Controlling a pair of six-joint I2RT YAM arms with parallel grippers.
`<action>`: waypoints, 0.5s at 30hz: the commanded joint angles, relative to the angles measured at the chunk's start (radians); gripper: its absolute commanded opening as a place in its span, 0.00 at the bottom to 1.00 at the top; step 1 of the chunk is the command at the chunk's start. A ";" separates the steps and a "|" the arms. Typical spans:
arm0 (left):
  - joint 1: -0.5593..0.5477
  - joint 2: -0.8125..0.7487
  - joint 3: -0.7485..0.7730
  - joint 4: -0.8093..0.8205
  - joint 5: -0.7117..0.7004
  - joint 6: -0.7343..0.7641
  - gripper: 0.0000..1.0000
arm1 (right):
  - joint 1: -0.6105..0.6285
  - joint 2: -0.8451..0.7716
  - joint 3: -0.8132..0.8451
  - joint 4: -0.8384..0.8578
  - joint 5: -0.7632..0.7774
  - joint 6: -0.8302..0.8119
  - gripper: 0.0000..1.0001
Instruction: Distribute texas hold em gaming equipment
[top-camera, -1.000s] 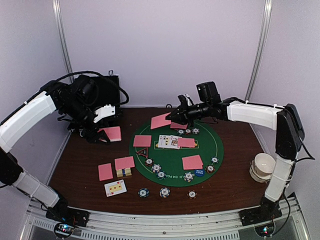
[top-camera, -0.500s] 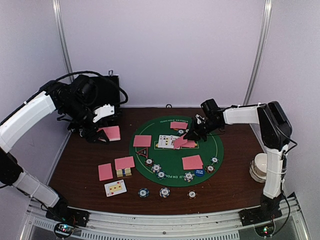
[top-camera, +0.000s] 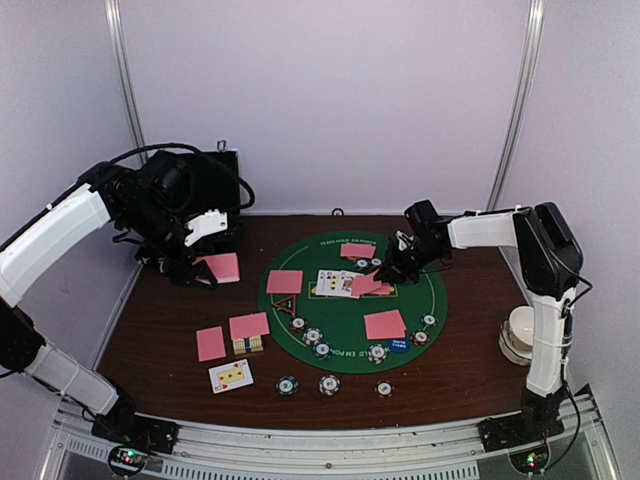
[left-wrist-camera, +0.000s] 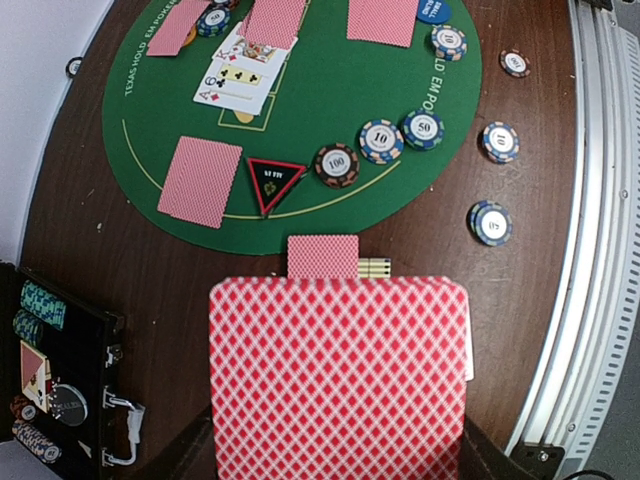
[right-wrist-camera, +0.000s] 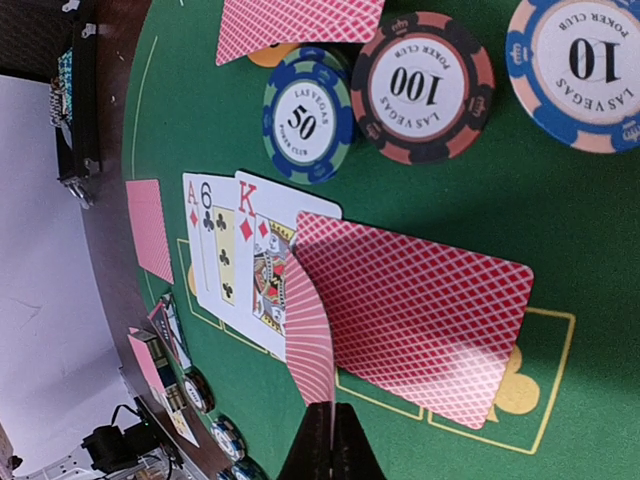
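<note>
Pale lilac walls enclose a dark wooden table bearing a round green felt mat. At the far left corner stands the black hinged case; the left wrist view shows chips stored inside it. A stack of white bowls sits near the table's right edge, well apart from the mat.

Left gripper: clamped on a pink-backed stack, held above the wood just in front of the case, left of the mat.

Right gripper: pinched tight on a tilted card, pink back outward, over the mat's centre. Below it lie three fanned face-up cards (A, 6, K) and a face-down card overlapping the K; whether the tilted card touches them cannot be told.

A 50 chip, 100 chip and 10 chip lie in a row beyond. Three loose chips rest on bare wood near the mat's front rim. The red-black triangle marker lies on the mat's left side.
</note>
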 joint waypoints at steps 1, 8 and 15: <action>0.011 -0.031 -0.013 0.034 0.003 0.009 0.00 | -0.006 0.016 0.020 -0.050 0.062 -0.054 0.00; 0.017 -0.043 -0.026 0.038 0.004 0.010 0.00 | -0.005 0.013 0.029 -0.100 0.109 -0.085 0.07; 0.025 -0.052 -0.055 0.048 -0.001 0.011 0.00 | 0.001 -0.027 0.033 -0.144 0.163 -0.112 0.49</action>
